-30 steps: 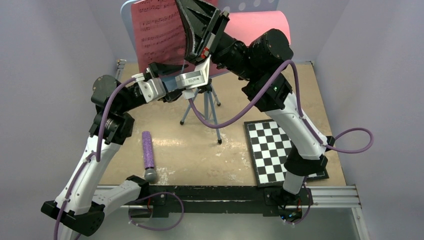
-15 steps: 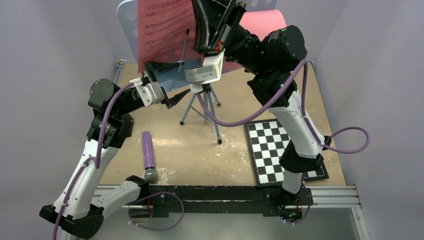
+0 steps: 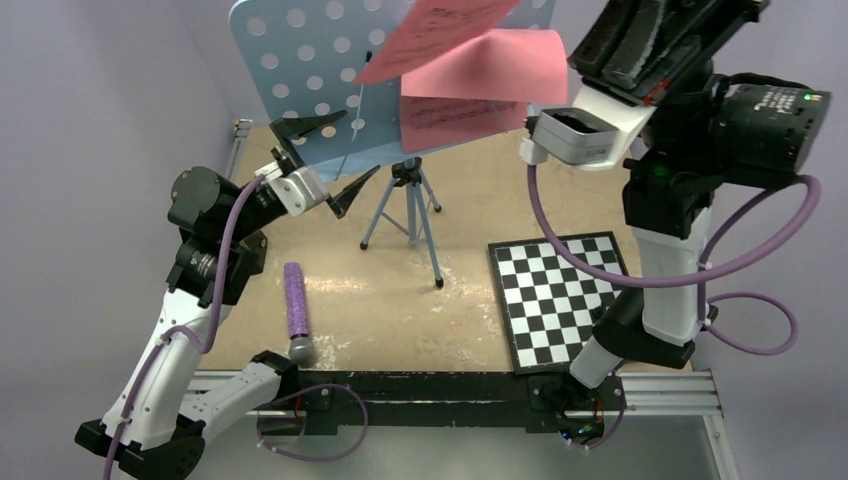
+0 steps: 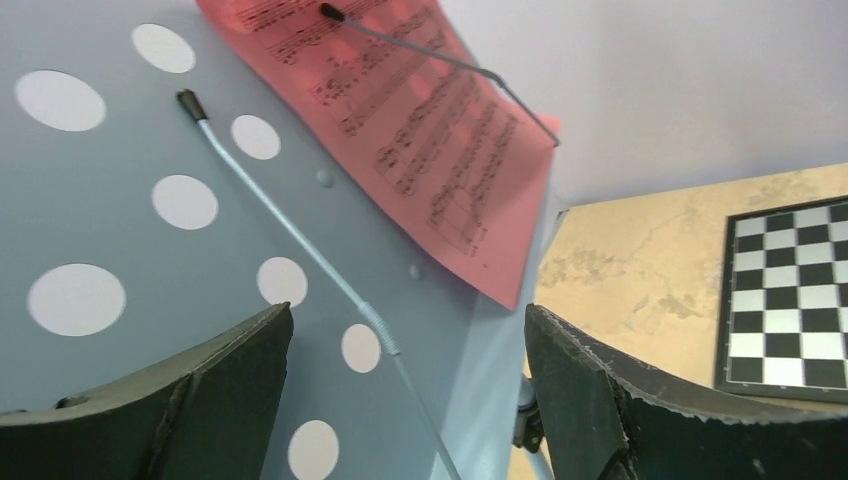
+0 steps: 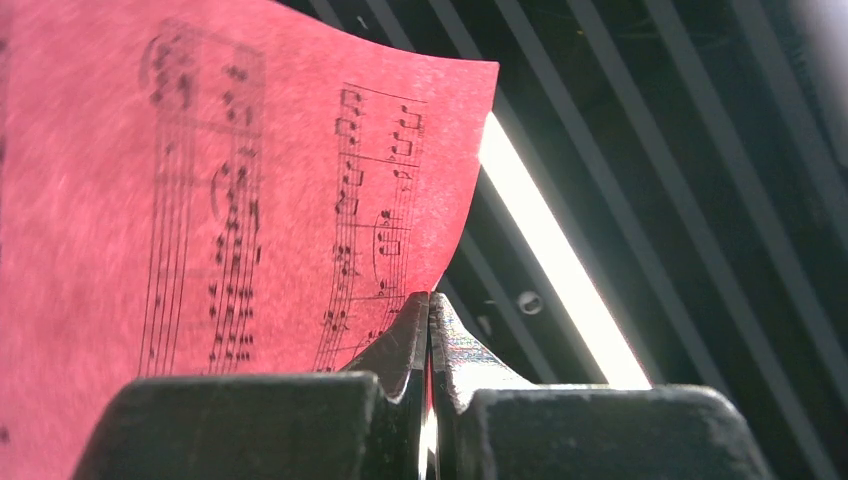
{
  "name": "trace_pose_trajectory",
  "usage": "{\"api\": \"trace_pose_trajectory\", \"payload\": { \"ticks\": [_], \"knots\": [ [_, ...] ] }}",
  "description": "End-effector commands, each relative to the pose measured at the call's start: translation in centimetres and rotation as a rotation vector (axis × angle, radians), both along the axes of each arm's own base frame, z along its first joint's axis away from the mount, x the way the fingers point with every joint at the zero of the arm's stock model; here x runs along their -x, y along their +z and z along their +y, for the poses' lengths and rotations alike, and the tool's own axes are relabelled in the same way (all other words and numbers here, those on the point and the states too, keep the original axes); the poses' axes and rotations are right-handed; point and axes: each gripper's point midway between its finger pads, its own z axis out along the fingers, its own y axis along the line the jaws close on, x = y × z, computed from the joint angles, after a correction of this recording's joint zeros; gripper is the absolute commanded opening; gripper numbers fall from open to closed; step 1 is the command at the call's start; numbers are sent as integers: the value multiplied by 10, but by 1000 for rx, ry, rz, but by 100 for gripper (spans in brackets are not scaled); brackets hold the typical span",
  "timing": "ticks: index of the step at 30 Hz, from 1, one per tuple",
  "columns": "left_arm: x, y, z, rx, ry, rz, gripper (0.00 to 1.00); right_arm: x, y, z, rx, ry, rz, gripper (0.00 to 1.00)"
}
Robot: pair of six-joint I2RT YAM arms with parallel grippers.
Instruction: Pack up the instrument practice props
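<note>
The light-blue perforated music stand (image 3: 300, 70) stands at the back on tripod legs (image 3: 405, 215). My left gripper (image 3: 330, 158) is open, its jaws either side of the stand's lower edge (image 4: 200, 300); in the left wrist view the gripper (image 4: 408, 315) touches nothing. A pink sheet-music page (image 4: 420, 140) lies on the stand under a wire holder. My right gripper (image 3: 590, 50) is raised high at the right, shut on the corner of a pink page (image 5: 200, 200), which hangs off the stand (image 3: 490, 75). The other page (image 3: 440, 25) stays on the stand, its top curled over. The metronome is out of view.
A purple microphone (image 3: 296, 310) lies on the table at the front left. The black-and-white checkered board (image 3: 560, 300) lies at the right, under the right arm. Grey walls close in the table on three sides.
My right arm has swung up and to the right, pulling a pink page off the stand. My left gripper has opened and drawn back a little to the left.
</note>
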Motion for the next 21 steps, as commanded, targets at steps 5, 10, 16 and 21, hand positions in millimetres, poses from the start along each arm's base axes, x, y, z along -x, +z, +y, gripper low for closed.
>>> {"api": "trace_pose_trajectory", "payload": {
  "ticks": [5,10,16,21],
  "knots": [
    [2,52,23,46,135,-166,91,19,13,-70,-104,-231,-36,0],
    [10,66,29,36,150,-199,92,3,5,-101,-126,-370,84,0],
    [23,78,39,8,184,-249,93,-62,-48,-130,-121,-559,357,0],
    [22,80,49,-36,244,-285,94,-106,-124,-155,-60,-710,615,0]
  ]
}}
